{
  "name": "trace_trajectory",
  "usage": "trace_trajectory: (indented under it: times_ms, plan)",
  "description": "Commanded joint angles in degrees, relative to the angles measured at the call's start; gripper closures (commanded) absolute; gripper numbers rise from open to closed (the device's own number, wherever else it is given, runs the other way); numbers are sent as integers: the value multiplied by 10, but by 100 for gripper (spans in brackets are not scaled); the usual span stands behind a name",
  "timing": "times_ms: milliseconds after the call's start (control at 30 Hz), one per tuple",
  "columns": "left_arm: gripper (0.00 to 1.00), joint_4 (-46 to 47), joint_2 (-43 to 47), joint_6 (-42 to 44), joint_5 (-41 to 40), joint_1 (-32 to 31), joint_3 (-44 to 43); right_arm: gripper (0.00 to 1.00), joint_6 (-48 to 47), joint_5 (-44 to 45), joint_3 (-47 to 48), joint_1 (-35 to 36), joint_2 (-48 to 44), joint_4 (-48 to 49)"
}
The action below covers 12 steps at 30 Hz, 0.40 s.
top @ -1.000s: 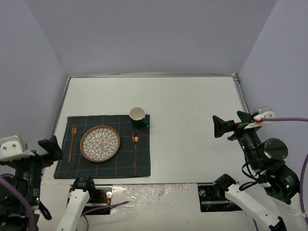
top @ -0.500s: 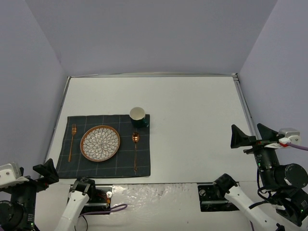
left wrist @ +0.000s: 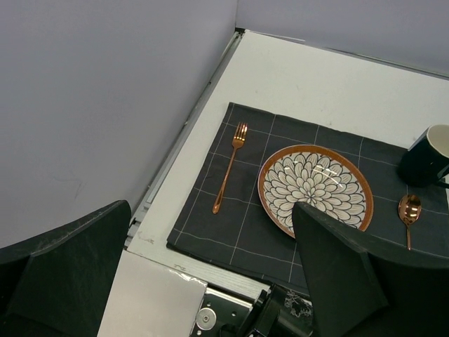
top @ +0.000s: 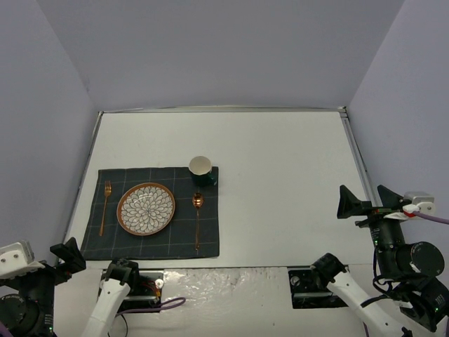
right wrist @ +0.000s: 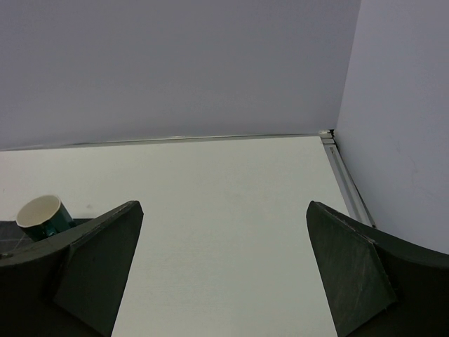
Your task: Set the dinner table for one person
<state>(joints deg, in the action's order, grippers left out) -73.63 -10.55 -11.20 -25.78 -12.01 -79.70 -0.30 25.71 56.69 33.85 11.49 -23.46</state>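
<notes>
1. The left gripper (top: 67, 254) hangs just off the near left corner of the dinner table (top: 280, 168); its fingers (left wrist: 70, 267) are spread wide with nothing between them
2. The dinner table, a white top with thin metal rails, fills the middle of the overhead view, its far edge against the back wall
3. A dark grid-lined placemat (top: 175, 235) lies flat on the table's left half, close to the left edge and the near edge
4. A copper-coloured fork (top: 104, 207) lies along the placemat's left edge, tines toward the far edge
5. A round plate (top: 146, 208) with a petal pattern and a brown rim sits just beside the fork, left of the placemat's centre
6. A copper-coloured spoon (top: 197, 217) lies near the placemat's right edge, bowl toward the far edge
7. A dark mug (top: 202, 170), possibly deep green, with a pale inside, stands upright on the placemat's far right corner
8. The right gripper (top: 366, 202) is at the table's right edge, toward the near right corner; its fingers (right wrist: 91, 260) stand wide apart and hold nothing
</notes>
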Motion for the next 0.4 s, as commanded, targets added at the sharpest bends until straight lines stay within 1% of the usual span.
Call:
trace_trajectory:
  times_ms: [0, 367]
  plan:
    - [3, 12, -22, -5, -16, -2, -7, 0, -14, 11, 2, 3, 21, 39]
    - [3, 11, -31, -7, -21, -2, -8, 0, -23, 11, -1, 3, 32, 46]
